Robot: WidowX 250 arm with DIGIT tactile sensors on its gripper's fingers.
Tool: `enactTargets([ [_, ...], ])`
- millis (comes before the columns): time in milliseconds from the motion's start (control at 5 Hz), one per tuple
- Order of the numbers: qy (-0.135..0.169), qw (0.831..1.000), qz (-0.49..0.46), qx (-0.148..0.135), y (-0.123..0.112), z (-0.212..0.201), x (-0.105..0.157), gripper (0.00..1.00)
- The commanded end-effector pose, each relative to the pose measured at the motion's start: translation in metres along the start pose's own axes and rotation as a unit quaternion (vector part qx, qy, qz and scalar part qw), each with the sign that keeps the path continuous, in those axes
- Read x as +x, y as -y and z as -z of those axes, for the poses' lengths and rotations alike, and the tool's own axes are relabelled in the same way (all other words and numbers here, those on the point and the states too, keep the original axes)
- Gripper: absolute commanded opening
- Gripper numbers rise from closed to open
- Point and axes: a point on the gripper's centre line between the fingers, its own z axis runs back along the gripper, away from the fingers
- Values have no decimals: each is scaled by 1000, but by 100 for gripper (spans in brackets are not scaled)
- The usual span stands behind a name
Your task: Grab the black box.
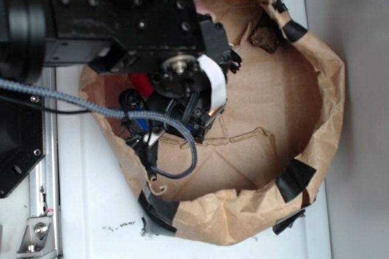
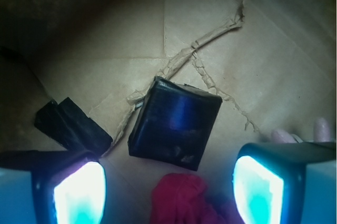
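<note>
The gripper [image 2: 168, 182] hung inside the brown paper bag [image 1: 322, 89] with its fingers [image 2: 79, 190] spread wide apart and nothing between them. In the wrist view the black box [image 2: 174, 124] lay flat on the bag floor just ahead of the fingertips, roughly centred in the gap between them and turned slightly askew, its near edge touching or overlapping a red wad [image 2: 181, 200] that sat closer in between the fingers. A strip of black tape [image 2: 71, 124] lay just left of the box. Judging from this, a short forward and downward reach should bracket the box, though the wad could be caught as well
</note>
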Motion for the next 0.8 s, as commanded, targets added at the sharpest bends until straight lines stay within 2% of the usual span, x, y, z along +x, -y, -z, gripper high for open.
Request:
enactTargets([
  [0, 6, 999, -28, 38, -19, -1, 10, 100],
  [400, 8, 998, -48, 37, -21, 4, 15, 100],
  [600, 24, 996, -79, 19, -20, 12, 14, 100],
])
